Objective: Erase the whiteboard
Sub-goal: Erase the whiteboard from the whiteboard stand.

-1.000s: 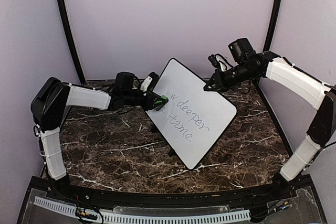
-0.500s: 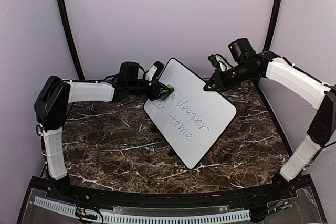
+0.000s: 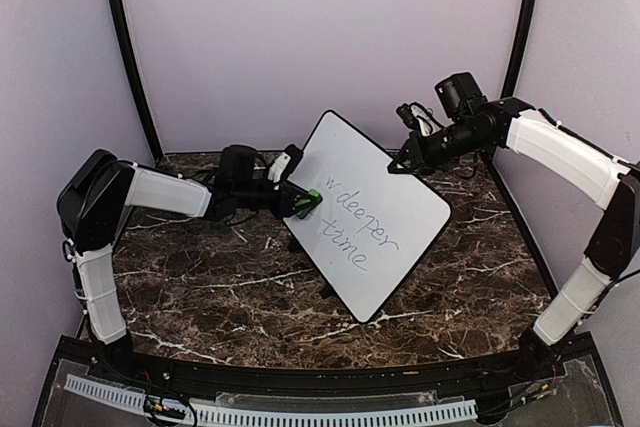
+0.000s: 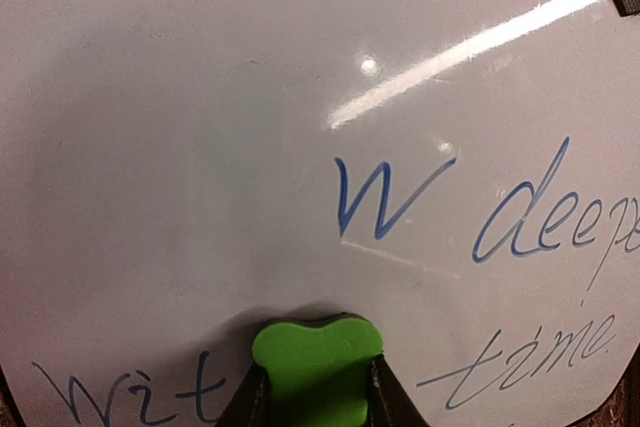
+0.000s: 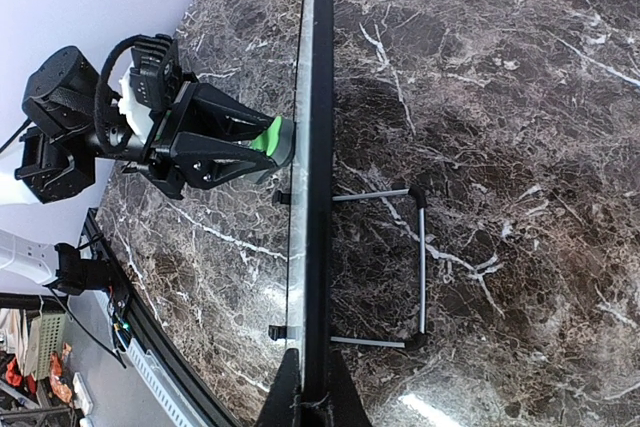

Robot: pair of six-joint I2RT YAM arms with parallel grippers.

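The whiteboard [image 3: 375, 222] stands tilted on its wire stand in the middle of the marble table, with blue handwriting "w deeper" and "time". My left gripper [image 3: 303, 202] is shut on a green eraser block [image 3: 311, 194] pressed against the board's left part. In the left wrist view the eraser [image 4: 318, 367] touches the board [image 4: 250, 147] between "wit" and "time", below the "w". My right gripper [image 3: 402, 161] is shut on the board's upper right edge. In the right wrist view the board's black edge [image 5: 318, 147] runs up from my gripper [image 5: 312, 392], and the eraser [image 5: 268, 137] touches its left face.
The wire stand [image 5: 420, 267] props the board from behind on the marble table [image 3: 200, 277]. Curved black poles [image 3: 125, 47] and pale walls enclose the back. A clear tray rail [image 3: 300, 409] runs along the near edge.
The left gripper with the eraser went up the board's left edge, then came back down and left. The letters before "w" on the top line are gone. The right arm has not moved.
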